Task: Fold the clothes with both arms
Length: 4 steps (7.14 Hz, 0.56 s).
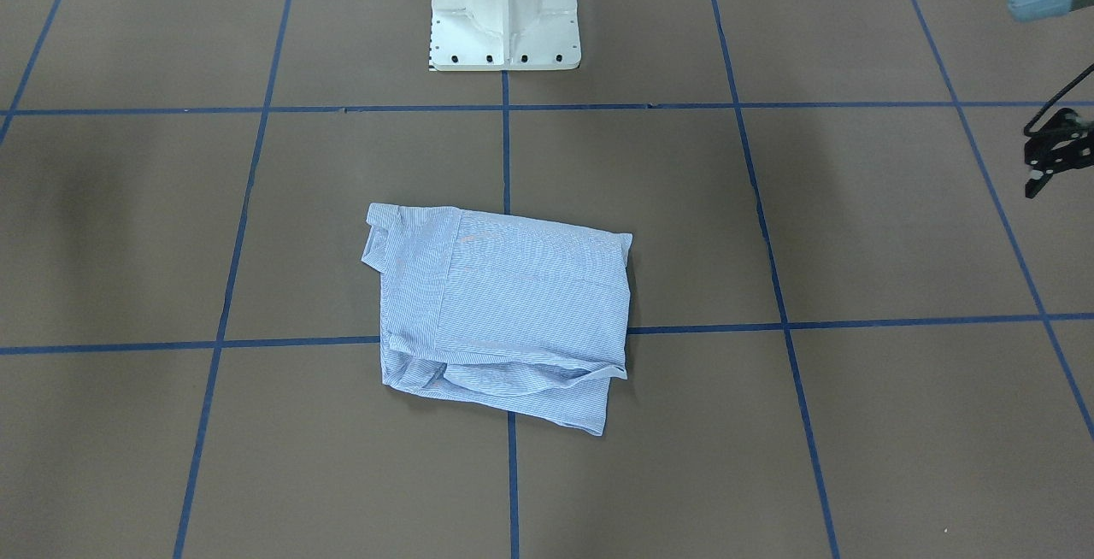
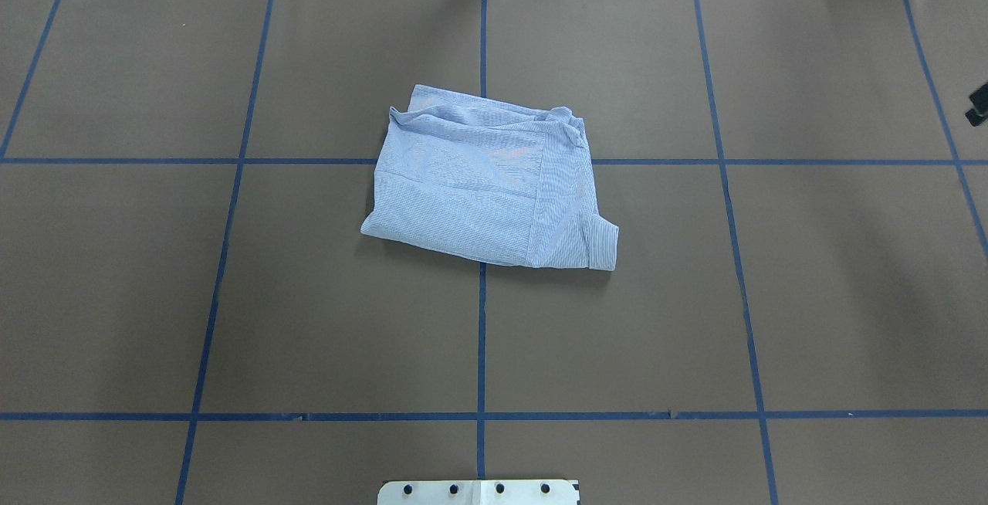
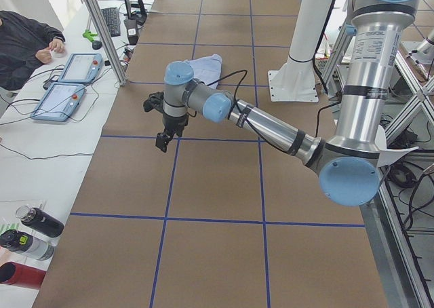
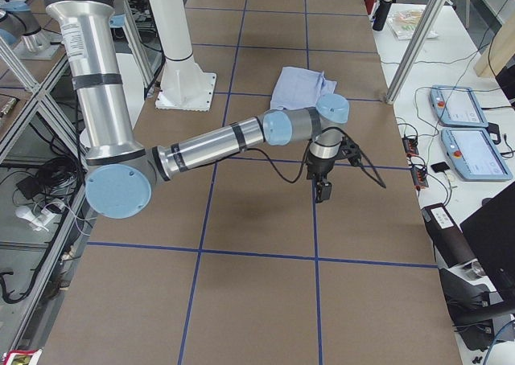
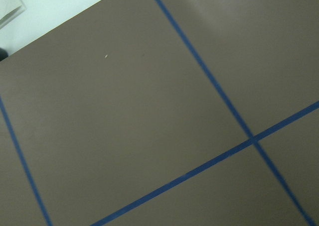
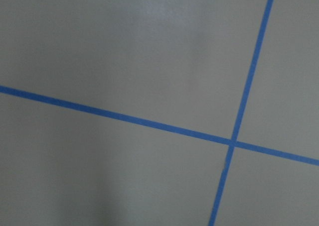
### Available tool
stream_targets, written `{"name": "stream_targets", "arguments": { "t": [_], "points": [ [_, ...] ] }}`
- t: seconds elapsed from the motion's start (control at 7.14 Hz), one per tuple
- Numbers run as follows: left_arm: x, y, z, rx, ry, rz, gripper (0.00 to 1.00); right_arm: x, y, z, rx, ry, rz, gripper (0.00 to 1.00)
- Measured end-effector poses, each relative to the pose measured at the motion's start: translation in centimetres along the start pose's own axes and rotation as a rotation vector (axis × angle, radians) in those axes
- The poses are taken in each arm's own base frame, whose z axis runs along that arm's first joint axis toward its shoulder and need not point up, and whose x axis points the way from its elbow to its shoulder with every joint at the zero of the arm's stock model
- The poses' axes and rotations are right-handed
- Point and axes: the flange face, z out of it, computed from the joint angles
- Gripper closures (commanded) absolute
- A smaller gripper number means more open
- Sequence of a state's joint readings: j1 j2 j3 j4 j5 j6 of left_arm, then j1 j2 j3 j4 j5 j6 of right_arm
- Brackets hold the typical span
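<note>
The light blue striped shirt (image 1: pixel 513 303) lies folded into a rough rectangle at the middle of the brown table, and nothing holds it. It also shows in the overhead view (image 2: pixel 478 188) and, small, in both side views (image 3: pixel 203 67) (image 4: pixel 299 88). My left gripper (image 1: pixel 1053 157) hangs above the table at the view's right edge, far from the shirt; it is open. It also shows in the exterior left view (image 3: pixel 163 140). Only a black sliver of my right gripper (image 2: pixel 979 103) shows at the overhead view's right edge; its jaws are unreadable. It hangs above the table (image 4: pixel 322 190).
The white base pedestal (image 1: pixel 504 12) stands at the robot's side of the table. Blue tape lines (image 2: pixel 482 335) form a grid on the brown surface. Teach pendants (image 3: pixel 68 84) and bottles (image 3: pixel 30 233) lie on side benches; an operator's arm (image 3: pixel 27 40) rests there.
</note>
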State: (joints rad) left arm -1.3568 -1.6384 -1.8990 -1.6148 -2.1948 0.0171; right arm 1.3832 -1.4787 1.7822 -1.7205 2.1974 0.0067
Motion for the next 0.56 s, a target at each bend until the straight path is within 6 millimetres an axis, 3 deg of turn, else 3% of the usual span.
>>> {"name": "stream_targets", "arguments": {
  "t": [0.28, 0.56],
  "points": [
    [-4.3, 4.9, 1.2, -0.053, -0.016, -0.087, 0.00, 4.7, 8.7, 2.8, 0.017, -0.034, 0.028, 0.00],
    [-7.7, 10.0, 0.6, -0.061, -0.001, -0.186, 0.00, 6.5, 13.0, 4.0, 0.012, -0.071, 0.099, 0.00]
  ]
}}
